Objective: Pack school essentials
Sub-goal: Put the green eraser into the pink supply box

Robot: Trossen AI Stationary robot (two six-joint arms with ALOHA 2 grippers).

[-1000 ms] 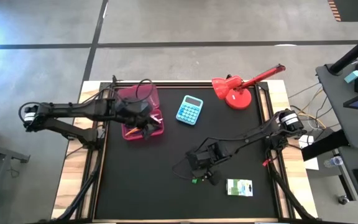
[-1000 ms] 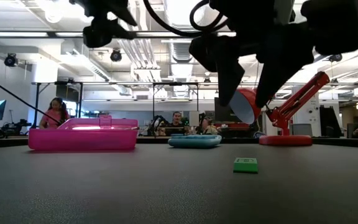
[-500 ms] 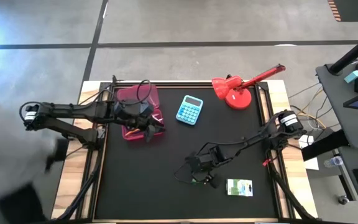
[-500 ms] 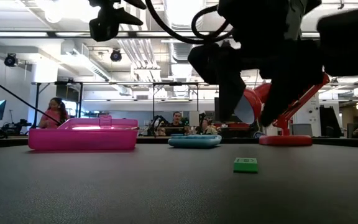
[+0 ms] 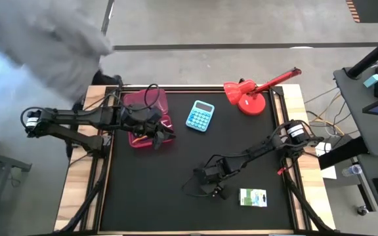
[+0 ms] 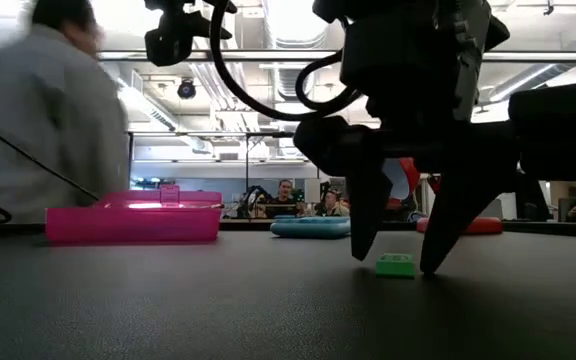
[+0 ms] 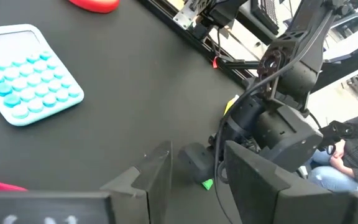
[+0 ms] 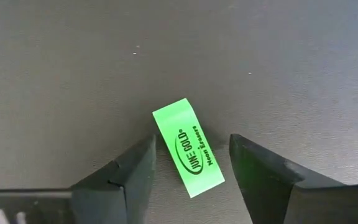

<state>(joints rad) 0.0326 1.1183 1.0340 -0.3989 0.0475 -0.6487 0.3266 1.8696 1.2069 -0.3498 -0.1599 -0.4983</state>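
Note:
The small green eraser [image 8: 188, 154] lies flat on the black table, also seen in the low view [image 6: 395, 265]. My right gripper [image 8: 192, 140] is open and down at the table [image 6: 398, 255], one finger on each side of the eraser, and I see no touch. My left gripper [image 7: 197, 171] is open and empty, held above the near right corner of the pink box [image 5: 143, 115]. The white-green packet [image 5: 252, 196] lies flat to the right of the eraser. I cannot make out what is in the box.
A blue calculator [image 5: 201, 115] and a red lamp [image 5: 251, 95] stand toward the far edge. A person in grey [image 5: 44, 39] moves past the table's far left corner. Bare black table lies between the box and the eraser.
My right gripper has gone down to the table and a little toward the near left, and now straddles the eraser; its fingers have stayed open. The eraser has not moved. A person has come into view by the far left corner.

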